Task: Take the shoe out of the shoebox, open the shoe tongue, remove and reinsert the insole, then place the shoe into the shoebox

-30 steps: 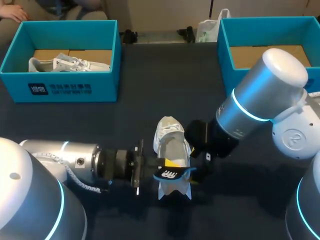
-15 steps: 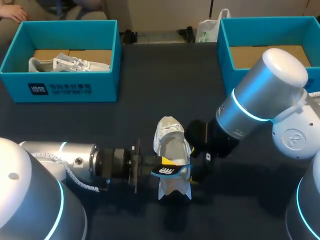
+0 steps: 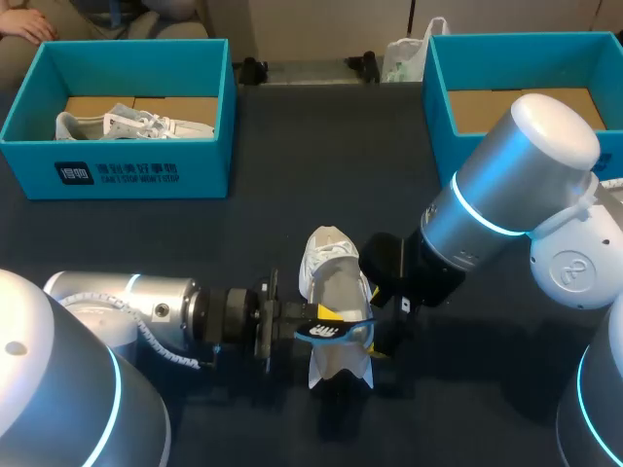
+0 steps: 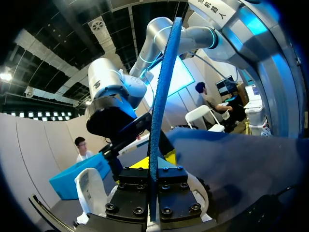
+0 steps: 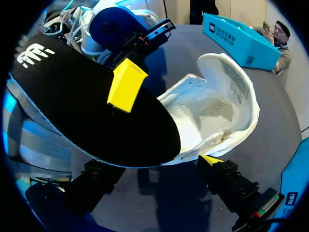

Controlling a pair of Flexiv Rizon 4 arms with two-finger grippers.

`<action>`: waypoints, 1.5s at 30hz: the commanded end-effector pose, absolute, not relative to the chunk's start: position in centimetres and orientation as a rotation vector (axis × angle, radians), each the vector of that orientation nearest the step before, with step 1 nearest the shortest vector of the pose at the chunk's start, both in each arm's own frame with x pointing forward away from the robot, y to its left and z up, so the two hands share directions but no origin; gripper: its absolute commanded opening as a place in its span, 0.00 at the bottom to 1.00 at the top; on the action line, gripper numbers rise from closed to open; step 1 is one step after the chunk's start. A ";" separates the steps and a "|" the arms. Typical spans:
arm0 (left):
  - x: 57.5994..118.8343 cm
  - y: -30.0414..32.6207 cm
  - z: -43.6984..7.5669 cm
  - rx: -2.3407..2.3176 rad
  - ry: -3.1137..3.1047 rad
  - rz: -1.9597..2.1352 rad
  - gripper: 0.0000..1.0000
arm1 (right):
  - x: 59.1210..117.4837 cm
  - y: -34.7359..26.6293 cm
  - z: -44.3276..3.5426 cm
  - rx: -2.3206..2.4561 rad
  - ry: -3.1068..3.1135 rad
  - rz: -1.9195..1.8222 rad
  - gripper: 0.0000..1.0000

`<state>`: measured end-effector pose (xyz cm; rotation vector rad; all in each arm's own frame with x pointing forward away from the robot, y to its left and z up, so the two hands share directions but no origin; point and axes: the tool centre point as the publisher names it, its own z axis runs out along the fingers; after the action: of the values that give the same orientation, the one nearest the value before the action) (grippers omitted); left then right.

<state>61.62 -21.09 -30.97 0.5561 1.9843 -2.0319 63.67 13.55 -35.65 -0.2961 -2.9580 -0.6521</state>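
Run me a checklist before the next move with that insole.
1. Left gripper shut on the insole: ok.
2. Shoe standing on the table, outside both boxes: ok.
3. Tongue pulled back, inside of the shoe exposed: ok.
4. Insole seated in the shoe: not ok; it is held above the opening.
5. Right gripper holding the shoe firmly: not ok; it is open.
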 end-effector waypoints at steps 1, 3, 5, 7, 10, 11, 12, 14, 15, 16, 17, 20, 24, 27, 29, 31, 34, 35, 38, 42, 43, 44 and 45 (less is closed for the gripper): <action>62.0 -21.4 -31.6 0.553 1.983 -2.029 0.00 | 63.6 13.6 -35.8 -0.297 -2.959 -0.655 1.00; 62.1 -21.5 -31.8 0.534 1.992 -2.017 0.00 | 63.6 13.6 -35.8 -0.297 -2.959 -0.655 1.00; 62.3 -21.5 -32.0 0.520 2.003 -2.006 0.00 | 63.6 13.6 -35.8 -0.297 -2.959 -0.655 1.00; 62.4 -21.6 -32.2 0.505 2.013 -1.996 0.00 | 63.6 13.6 -35.8 -0.297 -2.959 -0.655 1.00; 62.5 -21.6 -32.4 0.500 2.021 -1.974 0.00 | 63.6 13.6 -35.8 -0.297 -2.959 -0.655 1.00; 62.5 -21.7 -32.5 0.505 2.024 -1.960 0.00 | 63.6 13.6 -35.8 -0.297 -2.959 -0.655 1.00; 62.6 -21.7 -32.6 0.506 2.026 -1.955 0.00 | 63.6 13.6 -35.8 -0.297 -2.959 -0.655 1.00; 62.7 -21.8 -32.8 0.508 2.031 -1.929 0.00 | 63.6 13.6 -35.8 -0.297 -2.959 -0.655 1.00; 62.8 -21.8 -33.0 0.508 2.036 -1.920 0.00 | 63.6 13.6 -35.8 -0.297 -2.959 -0.655 1.00; 62.9 -21.8 -33.2 0.505 2.042 -1.905 0.00 | 63.6 13.6 -35.8 -0.297 -2.959 -0.655 1.00; 63.0 -21.8 -33.4 0.507 2.047 -1.893 0.00 | 63.6 13.6 -35.8 -0.297 -2.959 -0.655 1.00; 63.3 -21.8 -33.9 0.506 2.059 -1.851 0.00 | 63.6 13.6 -35.8 -0.297 -2.959 -0.655 1.00; 63.7 -21.7 -34.6 0.505 2.074 -1.798 0.00 | 63.6 13.6 -35.8 -0.297 -2.959 -0.655 1.00; 64.1 -21.4 -35.0 0.491 2.079 -1.780 0.00 | 63.6 13.6 -35.8 -0.297 -2.959 -0.655 1.00; 64.2 -21.3 -35.2 0.487 2.085 -1.752 0.00 | 63.6 13.6 -35.8 -0.297 -2.959 -0.655 1.00; 64.4 -21.3 -35.3 0.482 2.094 -1.731 0.00 | 63.6 13.6 -35.8 -0.297 -2.959 -0.655 1.00; 64.7 -21.3 -35.4 0.468 2.102 -1.728 0.00 | 63.6 13.6 -35.8 -0.297 -2.959 -0.655 1.00; 64.7 -21.2 -35.2 0.467 2.100 -1.740 0.00 | 63.6 13.6 -35.8 -0.297 -2.959 -0.655 1.00; 64.4 -21.2 -34.8 0.476 2.095 -1.762 0.00 | 63.6 13.6 -35.8 -0.297 -2.959 -0.655 1.00; 64.0 -21.2 -34.2 0.491 2.087 -1.781 0.00 | 63.6 13.6 -35.8 -0.297 -2.959 -0.655 1.00; 63.9 -21.2 -34.1 0.493 2.086 -1.783 0.16 | 63.6 13.6 -35.8 -0.297 -2.959 -0.655 1.00; 63.8 -21.3 -34.0 0.497 2.084 -1.785 0.15 | 63.6 13.6 -35.8 -0.297 -2.959 -0.655 1.00; 63.8 -21.3 -33.9 0.501 2.082 -1.787 0.14 | 63.6 13.6 -35.8 -0.297 -2.959 -0.655 1.00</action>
<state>63.95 -21.47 -34.22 0.4983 2.0753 -1.7929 63.66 13.59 -35.63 -0.2958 -2.9577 -0.6525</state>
